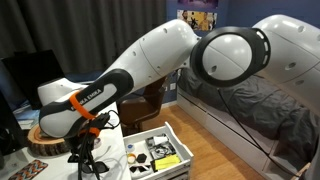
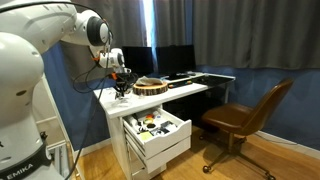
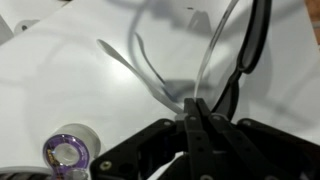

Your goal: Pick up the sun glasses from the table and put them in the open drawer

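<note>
While open, drawer (image 2: 168, 139) apparently cluttered

We're in a home bedroom doubling as an office: a grey-covered bed (image 1: 250, 108) along the wall, dark curtains (image 2: 250, 35), a white table (image 2: 192, 89) carrying monitors (image 2: 172, 60), and a brown swivel chair (image 2: 245, 118) on wood flooring (image 2: 270, 162).

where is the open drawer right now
In the second exterior view the open drawer sticks out under the table, just below the round wood slab; the brown chair stands beside it.
</note>
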### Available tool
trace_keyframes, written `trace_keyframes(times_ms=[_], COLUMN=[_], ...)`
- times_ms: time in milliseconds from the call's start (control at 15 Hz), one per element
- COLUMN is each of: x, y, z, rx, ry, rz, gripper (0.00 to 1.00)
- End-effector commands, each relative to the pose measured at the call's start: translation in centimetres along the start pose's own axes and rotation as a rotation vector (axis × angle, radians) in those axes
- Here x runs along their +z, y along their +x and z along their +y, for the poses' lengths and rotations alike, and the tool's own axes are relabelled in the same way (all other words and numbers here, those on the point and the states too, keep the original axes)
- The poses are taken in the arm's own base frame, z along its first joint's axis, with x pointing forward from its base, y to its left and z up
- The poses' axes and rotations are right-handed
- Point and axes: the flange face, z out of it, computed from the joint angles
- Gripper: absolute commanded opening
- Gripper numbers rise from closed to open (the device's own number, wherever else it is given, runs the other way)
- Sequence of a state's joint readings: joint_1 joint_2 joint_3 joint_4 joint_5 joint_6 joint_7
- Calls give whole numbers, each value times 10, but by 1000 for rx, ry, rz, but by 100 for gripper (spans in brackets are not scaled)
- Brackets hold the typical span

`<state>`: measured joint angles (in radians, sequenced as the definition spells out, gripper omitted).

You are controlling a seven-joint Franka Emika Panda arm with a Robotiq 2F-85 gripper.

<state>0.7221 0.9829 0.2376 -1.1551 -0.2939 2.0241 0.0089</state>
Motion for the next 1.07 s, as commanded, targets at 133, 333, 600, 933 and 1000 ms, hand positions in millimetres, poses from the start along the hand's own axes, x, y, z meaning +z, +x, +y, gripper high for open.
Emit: trace_keyframes(times_ms=[133, 333, 600, 933, 1000], x=[0, 1, 2, 9, 12], y=[-14, -22, -24, -62, -73], z=[-2, -2, -2, 31, 38], rx=[49, 57, 59, 172, 210], ry=[-66, -77, -79, -97, -99], rz=[23, 21, 19, 48, 63], gripper=[3, 3, 1, 1, 1])
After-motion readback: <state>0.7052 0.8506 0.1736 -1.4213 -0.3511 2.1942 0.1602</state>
